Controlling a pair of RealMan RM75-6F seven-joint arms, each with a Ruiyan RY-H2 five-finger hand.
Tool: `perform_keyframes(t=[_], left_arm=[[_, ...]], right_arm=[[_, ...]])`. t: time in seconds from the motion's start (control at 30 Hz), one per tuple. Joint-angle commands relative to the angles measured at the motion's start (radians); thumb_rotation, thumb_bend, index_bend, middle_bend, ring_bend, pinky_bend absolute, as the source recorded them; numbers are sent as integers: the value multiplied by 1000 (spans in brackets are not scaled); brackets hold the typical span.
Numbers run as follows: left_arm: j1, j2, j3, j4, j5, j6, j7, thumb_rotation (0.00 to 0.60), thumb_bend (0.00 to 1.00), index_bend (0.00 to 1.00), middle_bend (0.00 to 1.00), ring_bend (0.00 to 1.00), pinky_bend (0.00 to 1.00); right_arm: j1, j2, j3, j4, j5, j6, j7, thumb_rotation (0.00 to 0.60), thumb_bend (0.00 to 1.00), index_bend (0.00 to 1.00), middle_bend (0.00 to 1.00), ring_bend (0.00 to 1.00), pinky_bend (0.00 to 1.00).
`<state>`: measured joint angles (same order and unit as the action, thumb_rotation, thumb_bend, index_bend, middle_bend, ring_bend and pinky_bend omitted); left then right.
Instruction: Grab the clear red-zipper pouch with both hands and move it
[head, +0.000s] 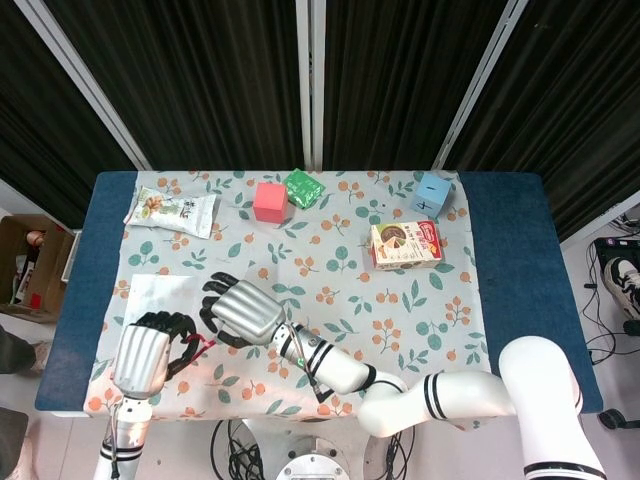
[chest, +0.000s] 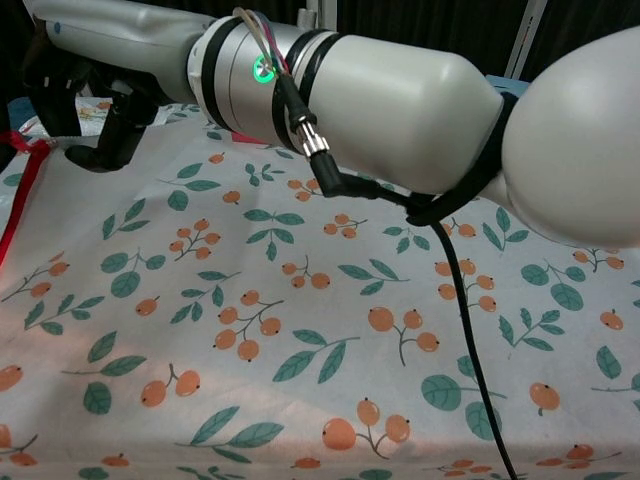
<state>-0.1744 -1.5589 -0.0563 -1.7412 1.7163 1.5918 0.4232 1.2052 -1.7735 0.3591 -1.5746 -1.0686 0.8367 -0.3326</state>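
The clear pouch (head: 160, 296) is held up above the table's front left, its red zipper (head: 197, 350) along the near edge. My left hand (head: 142, 357) grips that near edge, dark fingers curled over it and the red pull sticking out beside them. My right hand (head: 238, 310) reaches across from the right, with its fingers near the pouch's right edge. In the chest view the right hand (chest: 95, 40) fills the top left; its fingers and thumb are curved with a gap between them, above the red zipper (chest: 18, 195). I see nothing pinched in it.
At the back stand a snack bag (head: 172, 210), a red cube (head: 270, 201), a green packet (head: 303, 187) and a blue cube (head: 432, 193). A biscuit box (head: 405, 244) sits right of centre. A cardboard box (head: 30, 262) stands off the table's left side.
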Motion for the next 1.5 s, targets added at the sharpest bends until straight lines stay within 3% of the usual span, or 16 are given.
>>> perform_keyframes(t=[0.03, 0.33, 1.07, 1.5], left_arm=[[-1, -3, -4, 0, -5, -4, 3, 600, 447, 737, 634, 598, 623], [0, -4, -5, -2, -5, -6, 6, 600, 447, 740, 634, 598, 623], [-1, -6, -8, -10, -23, -26, 21, 600, 447, 740, 635, 598, 623], [9, -10, 5, 32, -67, -48, 6, 600, 447, 740, 634, 598, 623]], right_arm=[[4, 11, 8, -26, 29, 17, -29, 600, 460, 822, 404, 184, 141], [7, 12, 25, -50, 77, 66, -61, 600, 475, 835, 405, 196, 147], [-7, 11, 55, -65, 66, 156, -40, 600, 477, 853, 417, 206, 165], [-38, 67, 82, -123, 51, 183, 7, 600, 477, 859, 421, 206, 173]])
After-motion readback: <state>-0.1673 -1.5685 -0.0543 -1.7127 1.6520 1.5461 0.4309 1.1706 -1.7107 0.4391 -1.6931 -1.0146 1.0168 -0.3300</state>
